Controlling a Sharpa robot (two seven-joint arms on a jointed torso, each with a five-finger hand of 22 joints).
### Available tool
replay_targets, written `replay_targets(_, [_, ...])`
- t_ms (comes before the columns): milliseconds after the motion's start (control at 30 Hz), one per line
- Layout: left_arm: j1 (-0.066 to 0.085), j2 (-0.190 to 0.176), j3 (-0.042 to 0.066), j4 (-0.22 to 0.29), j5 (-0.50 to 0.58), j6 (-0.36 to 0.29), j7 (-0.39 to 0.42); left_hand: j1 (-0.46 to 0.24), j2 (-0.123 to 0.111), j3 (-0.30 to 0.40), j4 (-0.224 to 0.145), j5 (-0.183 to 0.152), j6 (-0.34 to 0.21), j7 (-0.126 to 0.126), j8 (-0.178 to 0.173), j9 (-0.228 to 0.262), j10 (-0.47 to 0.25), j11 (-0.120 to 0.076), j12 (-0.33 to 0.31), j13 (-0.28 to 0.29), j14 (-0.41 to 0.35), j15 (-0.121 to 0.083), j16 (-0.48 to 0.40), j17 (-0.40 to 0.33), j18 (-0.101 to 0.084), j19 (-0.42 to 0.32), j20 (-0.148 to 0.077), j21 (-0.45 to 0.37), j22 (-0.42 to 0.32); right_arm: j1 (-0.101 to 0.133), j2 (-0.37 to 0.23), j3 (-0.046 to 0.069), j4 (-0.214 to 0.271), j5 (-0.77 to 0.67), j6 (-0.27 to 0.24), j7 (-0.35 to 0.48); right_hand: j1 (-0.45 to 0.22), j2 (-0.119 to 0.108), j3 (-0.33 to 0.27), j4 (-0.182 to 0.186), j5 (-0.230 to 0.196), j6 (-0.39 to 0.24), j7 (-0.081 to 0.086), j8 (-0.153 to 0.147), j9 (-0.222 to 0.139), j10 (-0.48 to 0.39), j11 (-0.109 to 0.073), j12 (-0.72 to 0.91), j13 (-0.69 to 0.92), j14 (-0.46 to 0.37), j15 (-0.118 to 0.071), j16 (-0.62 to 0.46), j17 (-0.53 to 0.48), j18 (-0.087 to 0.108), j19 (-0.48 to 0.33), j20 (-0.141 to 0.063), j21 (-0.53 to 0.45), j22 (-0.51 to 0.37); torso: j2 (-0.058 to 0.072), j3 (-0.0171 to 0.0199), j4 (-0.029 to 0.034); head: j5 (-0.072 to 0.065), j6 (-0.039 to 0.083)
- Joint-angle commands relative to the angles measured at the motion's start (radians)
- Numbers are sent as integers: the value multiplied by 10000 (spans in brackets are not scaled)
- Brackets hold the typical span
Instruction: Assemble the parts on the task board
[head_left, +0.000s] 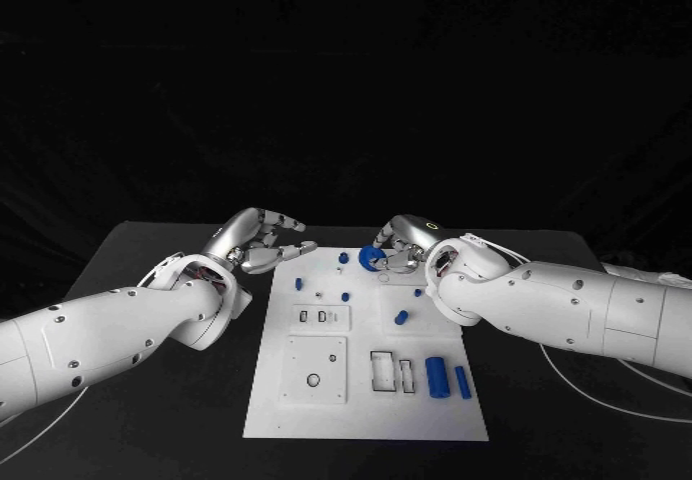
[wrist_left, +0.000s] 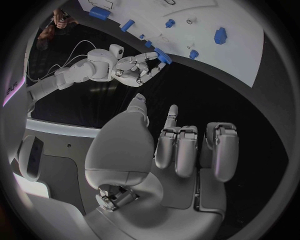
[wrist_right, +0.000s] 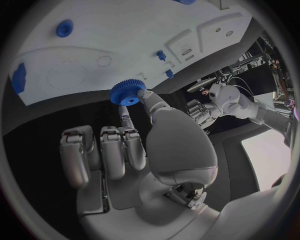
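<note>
I am seeing the board (head_left: 368, 400) lying in the middle of the black desk (head_left: 159, 250), its long sides running from the near edge toward the far edge, with bare desk showing along both of them.

My right robot hand (head_left: 400, 250) is hanging over the middle of the board's far edge, pinching a blue gear (head_left: 374, 258) between thumb and a fingertip; in the right wrist view the gear (wrist_right: 128, 93) is sitting at the fingertips, just off the board's edge (wrist_right: 125, 75), with the other fingers curled in below it.

My left robot hand (head_left: 264, 243) is hovering beside the board's far left corner, off its edge and over bare desk. It is holding nothing: in the left wrist view its fingers (wrist_left: 187, 150) are partly curled and apart, the palm empty.

On the board, two blue cylinders (head_left: 449, 379) are lying side by side near the near right corner, just beside a rectangular recess (head_left: 382, 370). A small blue peg (head_left: 401, 318) is lying near the right edge at mid-length, and a few smaller blue pieces (head_left: 345, 258) are standing toward the far end; I am finding them too small to tell apart. A square plate with a round hole (head_left: 315, 369) is sitting toward the near left.

Both forearms are crossing the desk's side parts, and the right one is covering part of the board's right edge.
</note>
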Motion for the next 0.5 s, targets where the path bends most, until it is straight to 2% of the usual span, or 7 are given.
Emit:
replay_targets(33, [4, 15, 6, -3, -30, -3, 121, -19, 81, 49, -13, -44, 73, 23, -64, -12, 1039, 42, 25, 2634, 1021, 46, 26, 2630, -73, 1052, 71, 24, 2634, -30, 183, 6, -42, -106, 179, 304, 123, 31, 51, -2, 39, 182, -96, 56, 69, 1065, -67, 28, 2634, 1042, -12, 41, 2631, -68, 1047, -9, 45, 2635, 0, -12, 13, 11, 3])
replay_targets(500, [7, -39, 8, 83, -30, -25, 107, -19, 81, 49, -13, -44, 73, 23, -64, -12, 1039, 42, 25, 2634, 1021, 46, 26, 2630, -73, 1052, 71, 24, 2634, -354, 1145, 7, -796, -772, 271, 504, 140, 37, 87, -24, 16, 171, -90, 38, 78, 1065, -65, 28, 2634, 1042, -13, 41, 2631, -68, 1047, -11, 45, 2635, 20, -11, 14, 92, 6])
